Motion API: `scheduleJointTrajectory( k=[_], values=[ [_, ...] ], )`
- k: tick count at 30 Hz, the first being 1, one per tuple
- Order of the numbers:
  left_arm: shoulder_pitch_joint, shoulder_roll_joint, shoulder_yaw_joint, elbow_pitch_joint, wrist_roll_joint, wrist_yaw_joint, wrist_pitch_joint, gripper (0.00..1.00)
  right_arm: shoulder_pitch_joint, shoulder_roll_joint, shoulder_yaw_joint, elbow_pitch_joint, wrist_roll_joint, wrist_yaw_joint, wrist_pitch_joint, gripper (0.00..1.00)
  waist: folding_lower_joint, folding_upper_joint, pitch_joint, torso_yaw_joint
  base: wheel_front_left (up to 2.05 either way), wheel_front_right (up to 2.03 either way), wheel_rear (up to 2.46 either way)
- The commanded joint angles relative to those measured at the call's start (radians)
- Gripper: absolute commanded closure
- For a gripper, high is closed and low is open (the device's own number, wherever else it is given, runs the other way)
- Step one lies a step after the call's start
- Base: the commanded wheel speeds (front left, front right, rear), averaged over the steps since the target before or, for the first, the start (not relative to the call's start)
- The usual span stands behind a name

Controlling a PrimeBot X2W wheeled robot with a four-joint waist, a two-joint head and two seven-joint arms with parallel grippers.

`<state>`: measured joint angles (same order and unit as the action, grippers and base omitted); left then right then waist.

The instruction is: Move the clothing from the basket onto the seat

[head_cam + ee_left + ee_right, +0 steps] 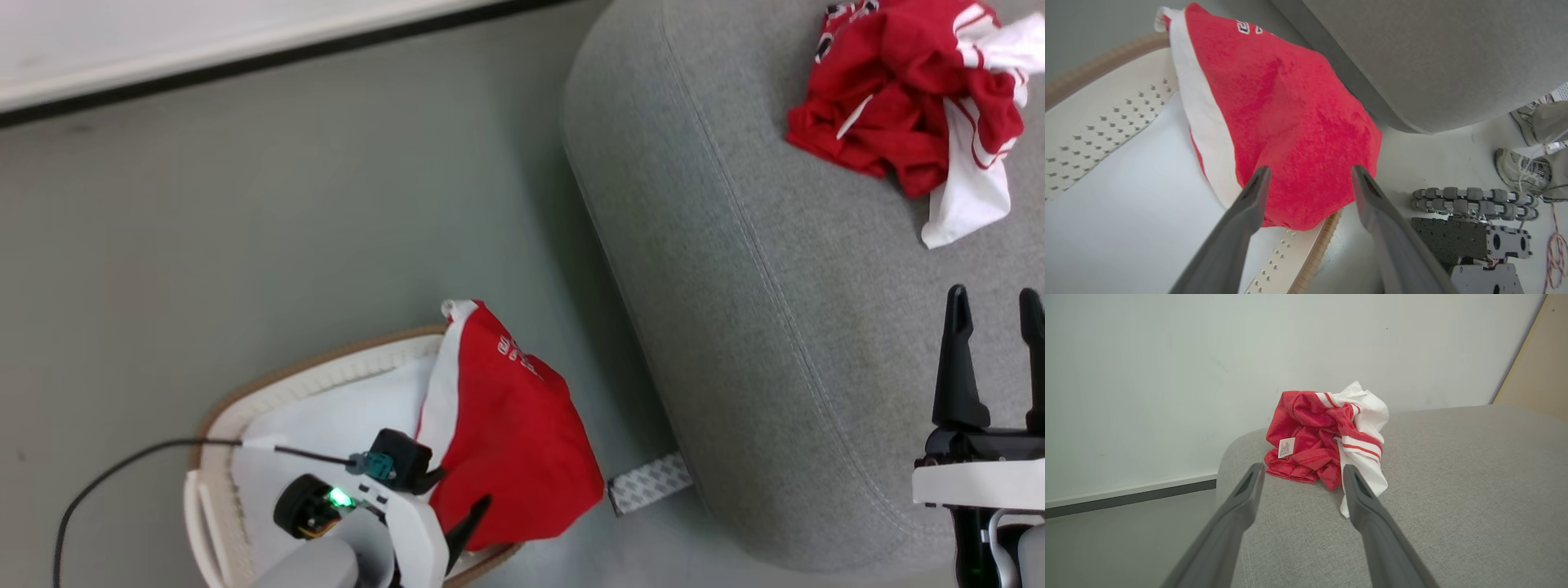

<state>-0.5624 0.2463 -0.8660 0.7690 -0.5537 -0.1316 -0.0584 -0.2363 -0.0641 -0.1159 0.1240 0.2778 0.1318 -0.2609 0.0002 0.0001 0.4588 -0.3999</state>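
Laundry run, second piece: a red garment (506, 433) drapes over the rim of the basket (343, 359) on the floor beside the seat (735, 286), where a crumpled bundle of red-and-white clothing (890, 98) already lies. The left gripper (1310, 171) hovers at the draped piece, jaws spread wide and empty, while the right gripper (993, 298) hangs over the cushion, equally wide and empty. The next move likely calls for pressing the left fingers into the cloth, closing on a fold and lifting it clear of the rim.
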Motion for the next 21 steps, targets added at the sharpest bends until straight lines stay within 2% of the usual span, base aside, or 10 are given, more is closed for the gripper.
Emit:
scheduleJointTrajectory(
  k=[1,5,11,18,21],
  values=[
    [-0.028,0.037,-0.041,-0.007,-0.052,0.001,0.025,0.00,-0.019,0.005,-0.004,-0.013,0.007,-0.002,-0.002,0.00,-0.0002,-0.0001,0.062,-0.043,0.00,0.00,0.00],
    [-0.082,0.093,-0.156,-0.027,-0.169,0.001,0.083,0.00,-0.036,0.014,0.000,-0.026,0.015,-0.002,-0.002,0.00,-0.0002,-0.0001,0.121,-0.066,0.00,0.00,0.00],
    [-0.162,0.159,-0.269,-0.007,-0.284,0.001,0.154,0.00,-0.062,0.017,0.018,-0.033,0.064,-0.002,-0.002,0.00,-0.0002,-0.0001,0.208,-0.096,0.00,0.00,0.00],
    [-0.226,0.210,-0.362,-0.007,-0.389,0.001,0.241,0.00,-0.089,0.017,0.047,-0.036,0.120,-0.002,-0.002,0.00,-0.0002,-0.0001,0.295,-0.133,0.00,0.00,0.00],
    [-0.251,0.212,-0.387,-0.016,-0.409,0.001,0.260,0.00,-0.085,0.017,0.047,-0.044,0.130,-0.002,-0.002,0.00,-0.0002,-0.0001,0.319,-0.131,0.00,0.00,0.00]
  ],
)
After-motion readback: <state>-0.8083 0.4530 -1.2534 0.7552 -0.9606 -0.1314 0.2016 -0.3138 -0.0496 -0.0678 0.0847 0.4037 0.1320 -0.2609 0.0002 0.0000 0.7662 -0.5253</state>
